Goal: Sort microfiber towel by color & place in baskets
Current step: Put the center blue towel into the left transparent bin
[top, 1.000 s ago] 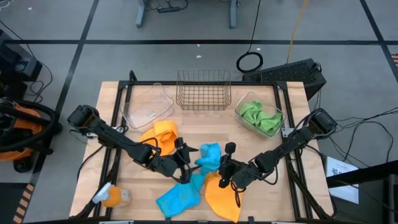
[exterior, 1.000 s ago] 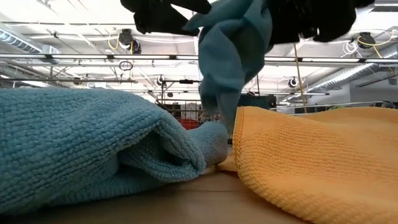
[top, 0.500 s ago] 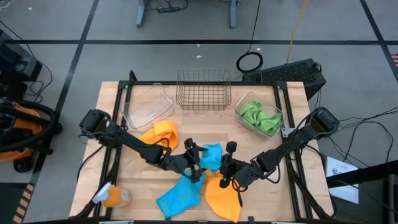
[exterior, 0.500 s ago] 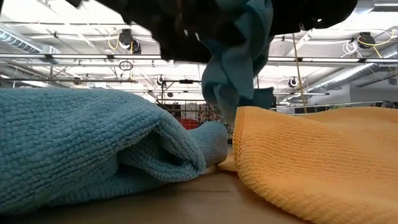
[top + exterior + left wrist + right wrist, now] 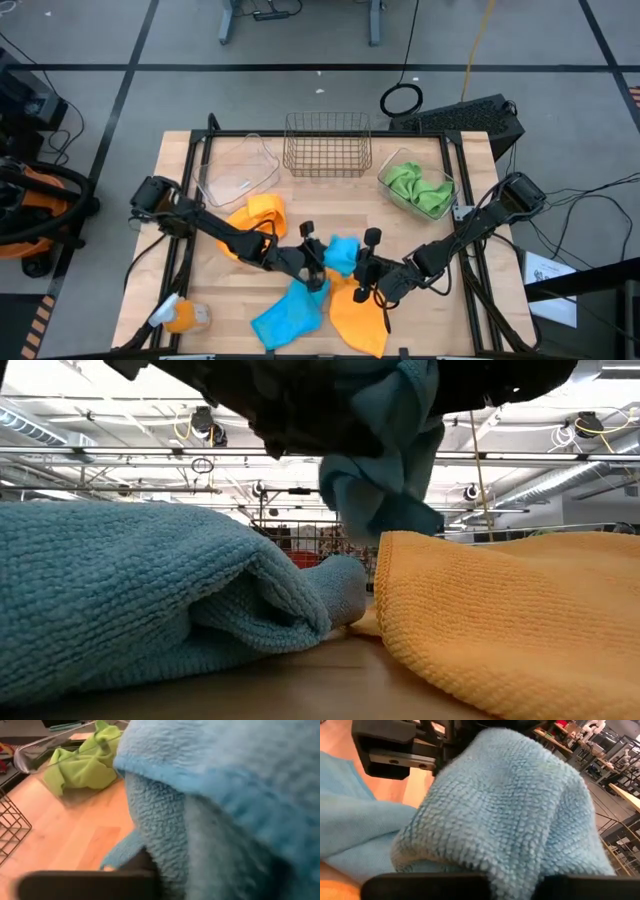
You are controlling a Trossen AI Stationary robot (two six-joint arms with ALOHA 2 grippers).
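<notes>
A light-blue microfiber towel (image 5: 342, 252) hangs bunched over the middle of the table, between my two grippers. My right gripper (image 5: 363, 264) is shut on it from the right. My left gripper (image 5: 320, 256) has come in from the left and closed on its other side. A second blue towel (image 5: 288, 316) and an orange towel (image 5: 358, 320) lie flat near the front edge. Another orange towel (image 5: 258, 215) lies left of centre. At the back stand a clear bin (image 5: 238, 172), a copper wire basket (image 5: 327, 145), and a clear bin (image 5: 440, 178) holding green towels (image 5: 418, 188). My left gripper has the blue towel's left side (image 5: 160, 840), coming in level from the table's left; the cloth covers the fingertips, so the layers do not show. My right gripper holds a bunched fold of the towel's right side (image 5: 485, 860) between its fingers, from the right. The towel hangs clear of the table (image 5: 385, 490).
A small orange-and-white object (image 5: 180, 317) lies at the front left corner. The two flat towels cover much of the front middle. Bare wood shows between the held towel and the baskets at the back.
My left gripper has moved toward the table's right, reached the hanging blue towel and shut on its left side. The towel's hanging lower end has been gathered upward into a shorter bunch. My right gripper has stayed in place, still shut on the towel.
</notes>
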